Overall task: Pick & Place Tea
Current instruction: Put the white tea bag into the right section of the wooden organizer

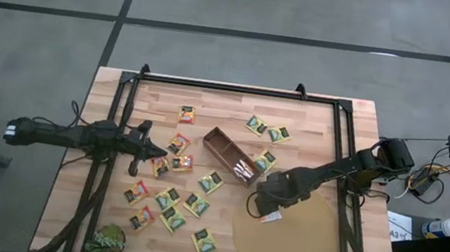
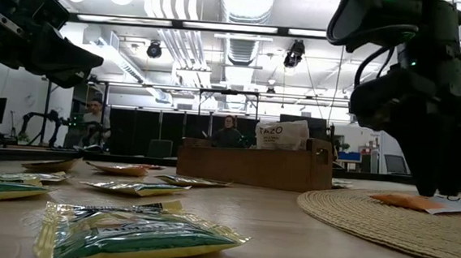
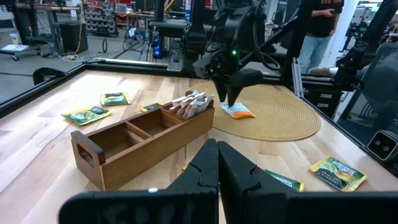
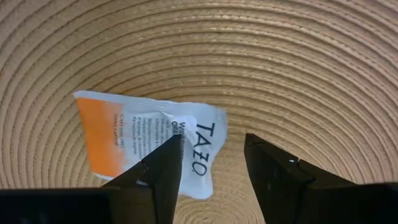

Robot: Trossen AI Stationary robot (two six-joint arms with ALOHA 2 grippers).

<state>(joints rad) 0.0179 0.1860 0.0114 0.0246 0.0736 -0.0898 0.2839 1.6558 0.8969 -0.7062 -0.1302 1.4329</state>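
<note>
A white-and-orange tea sachet (image 4: 149,140) lies flat on the round tan mat (image 1: 296,248), right of the brown wooden box (image 1: 230,154). My right gripper (image 4: 211,165) is open and points straight down over the sachet's white end, low above the mat (image 2: 387,217); one finger stands over the sachet, the other over bare mat beside it. A few sachets (image 3: 193,104) stand in the box's near-right compartment. Several green-yellow and orange-red sachets (image 1: 170,197) lie on the table left of the box. My left gripper (image 1: 152,149) is shut and hangs still at the table's left. My right gripper comes at the sachet from above, with the edge of the sachet's white end (image 4: 208,143) between its open fingers. The sachet lies flat on the mat. I cannot tell whether a fingertip (image 4: 163,163) touches it.
A black frame (image 1: 230,86) runs along the table's far edge and down both sides. A small potted plant (image 1: 108,241) stands at the near left corner. More sachets (image 1: 266,131) lie beyond the box at the far side.
</note>
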